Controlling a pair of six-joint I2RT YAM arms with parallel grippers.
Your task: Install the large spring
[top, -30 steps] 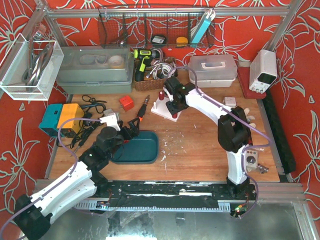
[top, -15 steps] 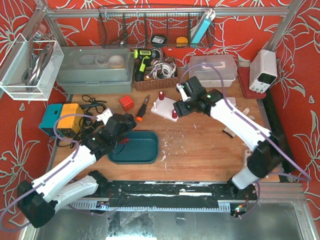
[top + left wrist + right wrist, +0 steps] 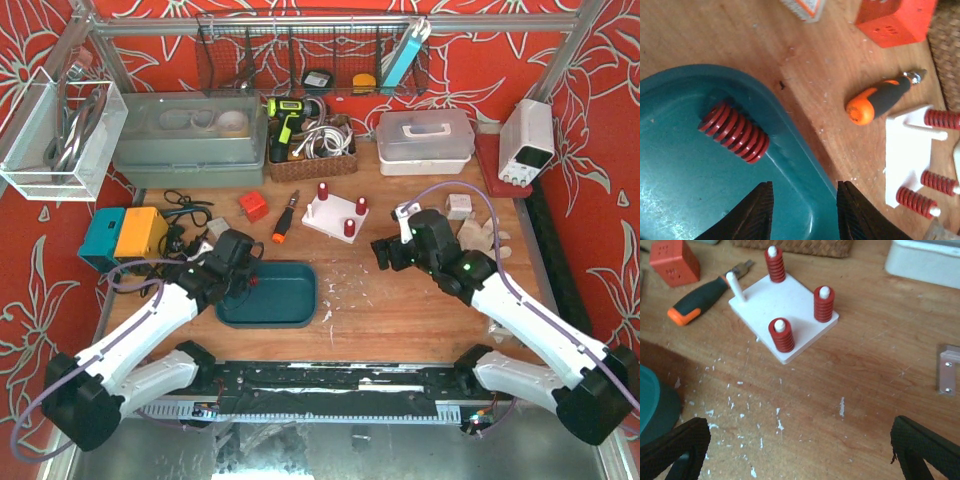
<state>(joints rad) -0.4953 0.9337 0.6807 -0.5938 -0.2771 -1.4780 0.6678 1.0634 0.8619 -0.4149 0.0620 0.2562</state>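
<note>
The large spring, red and thick-coiled, lies on its side in the teal tray near the tray's far left corner. My left gripper hovers over the tray's rim just short of the spring, jaws a narrow gap apart with nothing between them. The white peg plate stands behind the tray, with three red springs on pegs and one bare peg. My right gripper hangs wide open and empty over bare wood, to the right of the plate.
An orange-handled screwdriver and a red cube lie left of the plate. A wicker basket and a white lidded box stand behind it. A clear bracket and a glove lie to the right.
My right arm has pulled back from the peg plate to the right and its jaws have opened wide. My left arm has reached over the tray and its jaws have narrowed.
</note>
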